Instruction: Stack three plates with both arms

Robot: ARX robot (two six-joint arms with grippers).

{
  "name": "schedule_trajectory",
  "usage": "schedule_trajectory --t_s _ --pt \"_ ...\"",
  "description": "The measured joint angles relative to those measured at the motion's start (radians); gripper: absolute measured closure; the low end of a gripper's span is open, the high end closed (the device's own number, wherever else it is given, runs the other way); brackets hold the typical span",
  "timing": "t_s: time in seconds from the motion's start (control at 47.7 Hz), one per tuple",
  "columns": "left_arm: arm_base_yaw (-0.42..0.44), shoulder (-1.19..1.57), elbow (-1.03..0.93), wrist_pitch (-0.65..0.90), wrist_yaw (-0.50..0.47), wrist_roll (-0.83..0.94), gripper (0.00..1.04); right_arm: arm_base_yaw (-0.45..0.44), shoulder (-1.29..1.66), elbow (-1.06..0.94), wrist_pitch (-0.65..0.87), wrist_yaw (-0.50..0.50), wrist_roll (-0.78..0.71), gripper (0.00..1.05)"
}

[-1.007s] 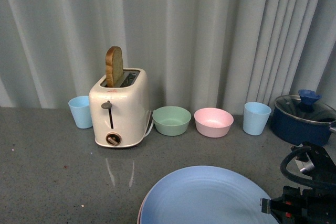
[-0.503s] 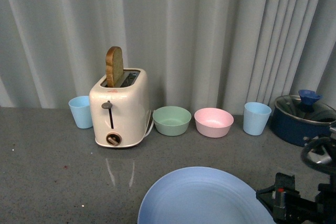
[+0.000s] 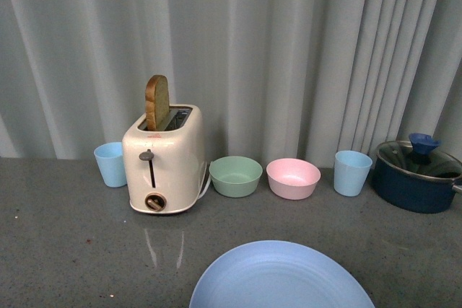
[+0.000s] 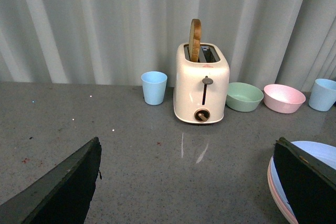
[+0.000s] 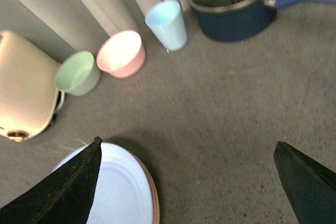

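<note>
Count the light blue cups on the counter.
2. One light blue cup stands left of the toaster; the other light blue cup stands between the pink bowl and the pot.

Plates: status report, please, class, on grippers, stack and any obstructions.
Both grippers open, holding nothing. Light blue plate tops the stack, pink plate rim beneath. Toaster and bowls stand behind, apart.

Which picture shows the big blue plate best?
The front view: most of the light blue plate faces the camera. The right wrist view shows one part with a pink rim beneath; the left wrist view shows only an edge behind a finger.
</note>
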Motion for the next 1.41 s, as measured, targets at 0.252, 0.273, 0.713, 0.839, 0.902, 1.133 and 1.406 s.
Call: schedule_trajectory --t_s 0.252,0.273,0.713,0.839,0.902,1.133,1.406 --pt "0.0 0.0 0.0 0.0 0.0 0.0 0.07 0.095 -0.385 -0.041 0.049 0.115 -0.203 0.27" --pt "0.0 0.0 0.0 0.0 0.0 0.0 0.07 0.096 -0.438 -0.056 0.024 0.117 -0.255 0.32" --pt "0.0 0.0 0.0 0.0 0.0 0.0 0.07 0.096 -0.727 -0.302 0.001 0.125 -0.38 1.02" --pt "0.0 0.0 0.0 0.0 0.0 0.0 0.07 0.096 -0.786 -0.345 -0.016 0.125 -0.38 1.02" --pt "0.0 0.0 0.0 0.0 0.0 0.0 0.07 0.096 -0.818 -0.363 -0.031 0.125 -0.38 1.02" --pt "0.0 0.0 0.0 0.0 0.0 0.0 0.07 0.096 -0.906 -0.398 -0.082 0.125 -0.38 1.02" --pt "0.0 0.0 0.0 0.0 0.0 0.0 0.07 0.096 -0.996 -0.443 -0.115 0.125 -0.38 1.02"
